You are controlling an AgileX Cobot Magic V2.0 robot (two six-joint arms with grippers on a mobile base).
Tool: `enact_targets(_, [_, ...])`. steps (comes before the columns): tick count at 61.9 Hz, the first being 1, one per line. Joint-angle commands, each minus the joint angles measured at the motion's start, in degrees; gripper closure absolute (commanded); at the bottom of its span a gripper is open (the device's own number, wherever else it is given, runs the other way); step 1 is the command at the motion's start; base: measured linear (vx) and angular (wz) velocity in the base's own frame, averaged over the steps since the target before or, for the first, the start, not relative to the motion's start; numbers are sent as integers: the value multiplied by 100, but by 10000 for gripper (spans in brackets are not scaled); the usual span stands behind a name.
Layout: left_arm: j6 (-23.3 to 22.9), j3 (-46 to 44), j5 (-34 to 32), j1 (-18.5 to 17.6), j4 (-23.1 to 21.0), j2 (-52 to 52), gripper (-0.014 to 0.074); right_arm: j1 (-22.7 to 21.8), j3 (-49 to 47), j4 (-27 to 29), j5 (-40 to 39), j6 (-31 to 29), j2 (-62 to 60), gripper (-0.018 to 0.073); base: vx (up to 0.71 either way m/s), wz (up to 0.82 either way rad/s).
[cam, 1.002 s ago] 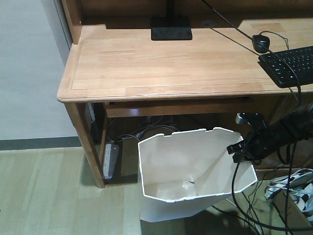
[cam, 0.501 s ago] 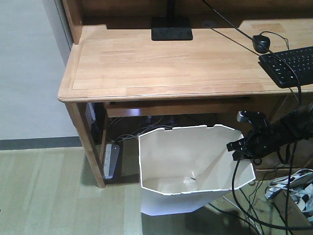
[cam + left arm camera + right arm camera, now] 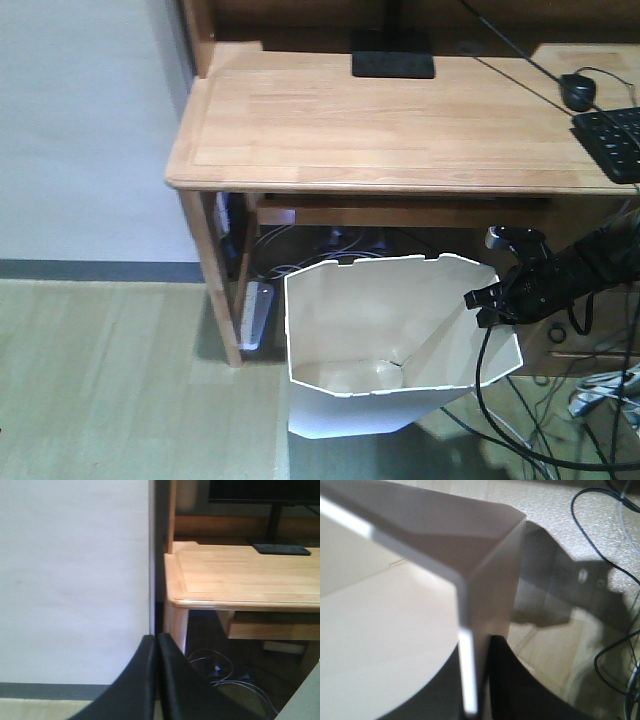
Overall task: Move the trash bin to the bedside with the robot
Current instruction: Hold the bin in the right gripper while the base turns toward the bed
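Observation:
The white trash bin (image 3: 385, 335) with its angular rim hangs tilted above the floor in front of the wooden desk. My right gripper (image 3: 488, 303) is shut on the bin's right rim. In the right wrist view the thin white wall (image 3: 469, 675) sits pinched between the black fingers of the right gripper (image 3: 479, 682), one inside and one outside the bin (image 3: 390, 630). My left gripper (image 3: 156, 680) is shut and empty, facing the wall and the desk's left corner. The bed is out of view.
A light wooden desk (image 3: 400, 120) carries a keyboard (image 3: 612, 132), a mouse (image 3: 578, 92) and a monitor base (image 3: 393, 63). A power strip (image 3: 258, 315) and cables lie under it. More cables (image 3: 560, 440) trail at the right. A white wall (image 3: 80, 130) stands at the left.
The desk has slid to the right in the front view, so the view has shifted left. The bin stays held at the same spot in the view, its rim slightly more level.

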Motion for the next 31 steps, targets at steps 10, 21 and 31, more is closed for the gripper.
enact_targets(10, [-45, 165, -397, -16, -24, -56, 602, -13, -102, 450, 787, 54, -444, 565, -11, 40])
enact_targets(21, [-45, 165, -397, -16, -24, -56, 602, -13, -102, 450, 787, 54, -444, 565, -12, 51])
enact_targets(31, [-45, 165, -397, -16, -24, -56, 602, -13, -102, 450, 787, 54, -444, 565, -12, 60])
